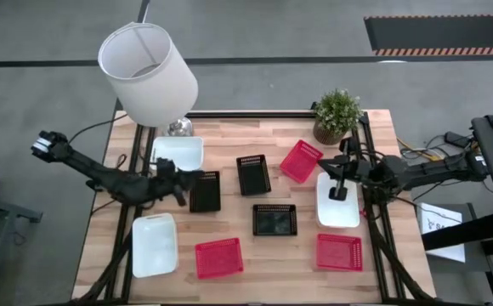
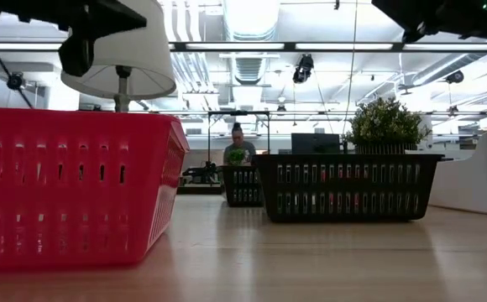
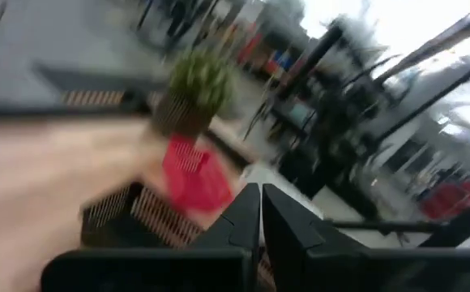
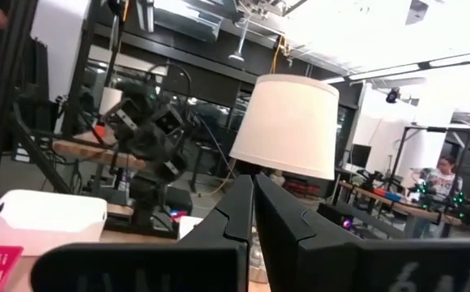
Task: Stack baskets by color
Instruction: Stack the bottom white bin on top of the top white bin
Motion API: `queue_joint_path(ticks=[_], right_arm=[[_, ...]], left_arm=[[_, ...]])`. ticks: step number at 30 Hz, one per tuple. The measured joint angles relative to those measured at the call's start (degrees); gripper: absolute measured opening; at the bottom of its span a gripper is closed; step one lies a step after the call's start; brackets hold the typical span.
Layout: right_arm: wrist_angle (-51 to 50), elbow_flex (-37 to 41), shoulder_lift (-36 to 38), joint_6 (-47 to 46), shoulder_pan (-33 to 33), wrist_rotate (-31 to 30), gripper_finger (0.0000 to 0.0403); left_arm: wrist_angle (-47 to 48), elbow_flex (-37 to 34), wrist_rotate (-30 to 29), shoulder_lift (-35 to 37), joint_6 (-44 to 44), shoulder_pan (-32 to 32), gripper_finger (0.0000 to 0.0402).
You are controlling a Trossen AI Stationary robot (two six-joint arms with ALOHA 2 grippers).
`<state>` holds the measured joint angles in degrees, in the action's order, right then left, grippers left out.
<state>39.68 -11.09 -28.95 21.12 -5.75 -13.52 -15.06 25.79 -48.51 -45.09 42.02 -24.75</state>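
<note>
Baskets (image 1: 274,219) lie scattered singly across the desk (image 1: 229,140), none stacked. Left tool (image 1: 181,180), closed and empty, hovers at centre left by a black basket (image 1: 205,191); right tool (image 1: 339,193), closed, hangs over a white basket (image 1: 338,212) at right. Stacking looks unstarted; next, one tool must open and descend.

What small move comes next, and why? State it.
Probably open the left gripper and lower it onto the black basket beside it. All nine baskets lie apart, none stacked. Both grippers are shut and empty, the right gripper above a white basket. Two other black baskets lie nearby, an easy first stack.
</note>
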Motion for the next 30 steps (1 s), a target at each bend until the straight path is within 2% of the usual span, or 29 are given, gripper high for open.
queue_joint_path(ticks=[5,9,13,18,24,26,30], right_arm=[[-0.1,-0.4,0.1,0.5,0.0,0.0,0.0009],[-1.2,-2.3,0.0,1.4,0.0,0.0,0.0009],[-5.3,-4.7,0.0,4.2,0.0,0.0,0.0009],[-11.9,-7.6,0.0,6.5,0.2,0.0,0.0009],[-14.5,-9.4,0.0,8.0,0.5,-0.1,0.0009],[-14.5,-9.6,0.0,8.8,0.5,-0.1,0.0009],[-14.6,-10.0,0.0,9.7,0.5,-0.1,0.0009]], left_arm=[[27.6,11.9,5.3,-7.8,25.7,-0.1,0.0000],[49.1,23.1,15.2,-15.5,42.8,-0.1,0.0000],[64.7,32.9,25.9,-24.5,54.1,-0.6,0.0000],[74.4,42.0,39.3,-34.6,65.3,-3.3,0.0000],[82.1,48.4,56.3,-43.1,79.5,-9.1,0.0000],[82.0,49.3,59.0,-44.4,84.0,-11.6,0.0000],[82.0,49.6,58.4,-45.7,93.1,-16.2,0.0000]])
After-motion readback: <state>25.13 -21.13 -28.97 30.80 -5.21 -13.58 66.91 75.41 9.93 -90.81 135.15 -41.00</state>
